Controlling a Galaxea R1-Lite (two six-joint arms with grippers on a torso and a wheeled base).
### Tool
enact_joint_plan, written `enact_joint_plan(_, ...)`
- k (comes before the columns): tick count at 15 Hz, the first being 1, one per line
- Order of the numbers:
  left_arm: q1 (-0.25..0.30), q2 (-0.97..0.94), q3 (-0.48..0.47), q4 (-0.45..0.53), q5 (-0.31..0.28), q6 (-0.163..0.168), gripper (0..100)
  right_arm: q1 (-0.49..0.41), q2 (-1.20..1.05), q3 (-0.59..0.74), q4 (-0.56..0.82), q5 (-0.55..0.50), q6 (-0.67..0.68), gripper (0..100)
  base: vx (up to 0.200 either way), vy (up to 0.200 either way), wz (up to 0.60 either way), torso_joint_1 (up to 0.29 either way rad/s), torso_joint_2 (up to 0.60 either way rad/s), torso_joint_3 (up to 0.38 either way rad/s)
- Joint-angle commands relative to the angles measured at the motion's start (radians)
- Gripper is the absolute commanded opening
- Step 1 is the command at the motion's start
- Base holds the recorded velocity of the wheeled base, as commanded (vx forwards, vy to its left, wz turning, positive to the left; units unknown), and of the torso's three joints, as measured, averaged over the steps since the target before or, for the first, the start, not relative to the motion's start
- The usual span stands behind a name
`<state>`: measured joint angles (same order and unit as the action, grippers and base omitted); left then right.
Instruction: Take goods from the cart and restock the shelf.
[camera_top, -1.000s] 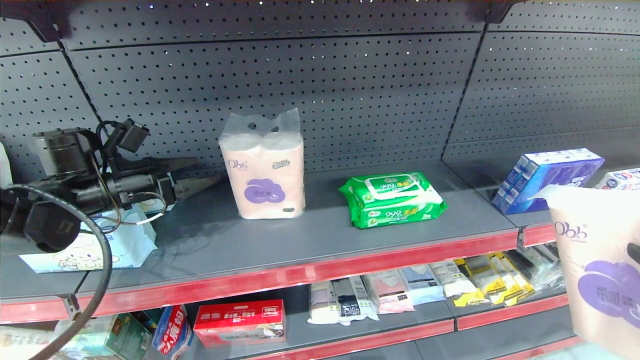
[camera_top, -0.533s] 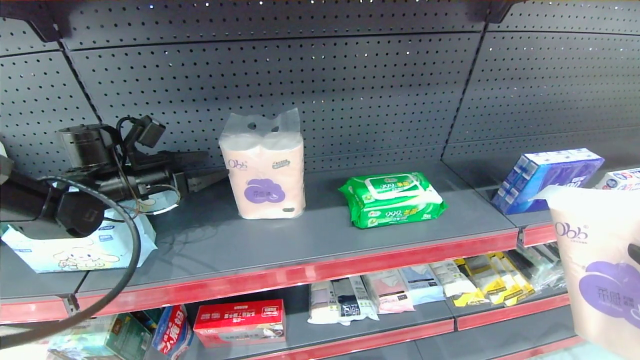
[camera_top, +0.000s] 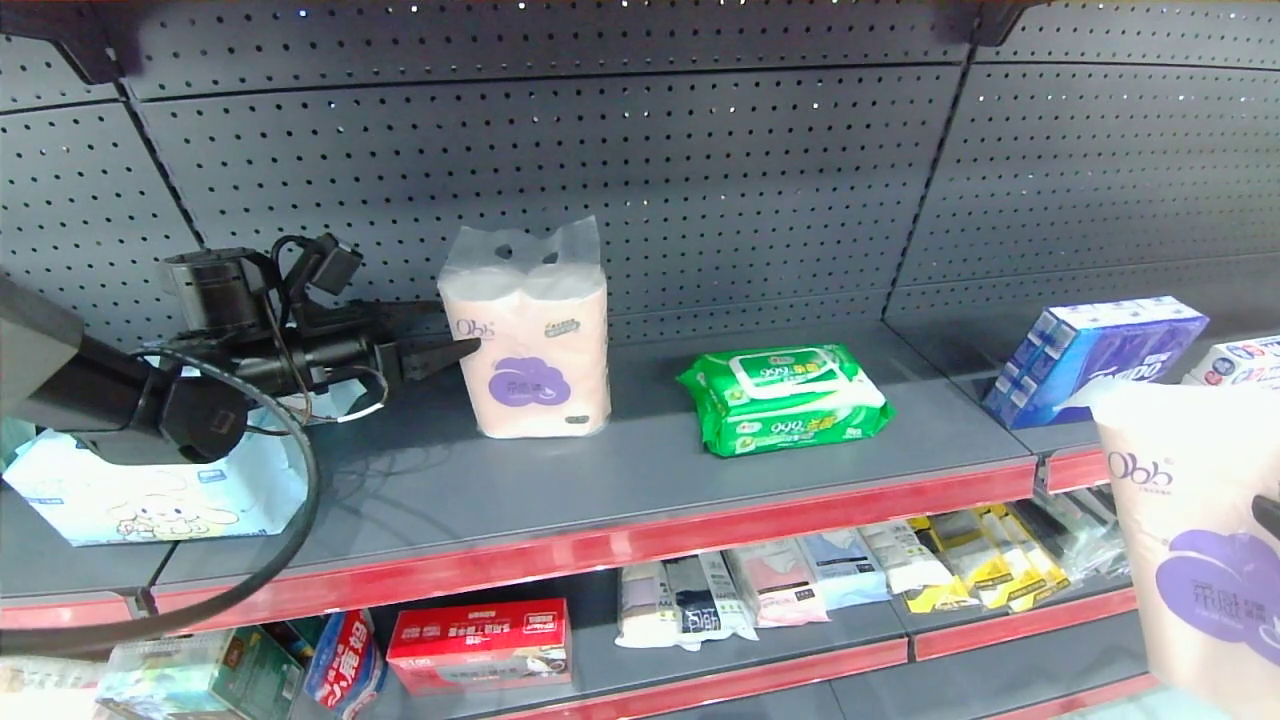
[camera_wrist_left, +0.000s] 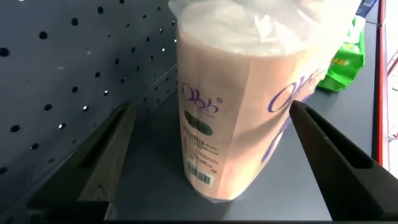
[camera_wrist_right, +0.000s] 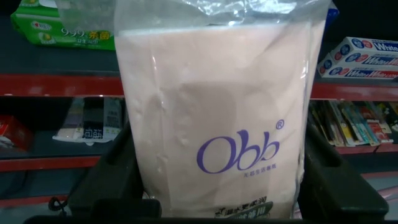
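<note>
Left end effector (camera_top: 458, 330), wide open, now at shelved pack (camera_top: 530, 350); right end effector (camera_wrist_right: 221, 180) tight around second pack (camera_top: 1190, 520).

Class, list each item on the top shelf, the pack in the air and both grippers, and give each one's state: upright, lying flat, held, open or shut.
left gripper: open, fingers either side of the shelf roll pack.
shelf roll pack: upright, not gripped.
green wipes pack: lying flat.
blue box: lying on its side.
right gripper: shut on the held roll pack.
held roll pack: upright, off the shelf.
</note>
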<state>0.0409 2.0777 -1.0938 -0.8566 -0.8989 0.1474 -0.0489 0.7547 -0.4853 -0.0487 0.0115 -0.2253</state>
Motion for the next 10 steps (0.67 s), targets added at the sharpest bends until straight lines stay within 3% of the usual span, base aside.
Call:
enact_joint_plan(1,-0.016,0.016,-0.020,0.001,0.000,-0.002,100,0.000,-0.001,0.008,0.000,0.001,0.000,0,0.000,0.000,0.00,0.000,0.00,0.000)
enact_joint_plan(4,-0.036,0.052,-0.075,0.001,-0.002,-0.006,100,0.000,0.000,0.011,0.000,0.001,-0.002,0,0.000,0.000,0.00,0.000,0.00,0.000)
enact_joint_plan(10,-0.052,0.076,-0.087,0.002,-0.006,-0.008,100,0.000,0.000,0.010,0.000,0.001,-0.002,0,0.000,0.000,0.00,0.000,0.00,0.000)
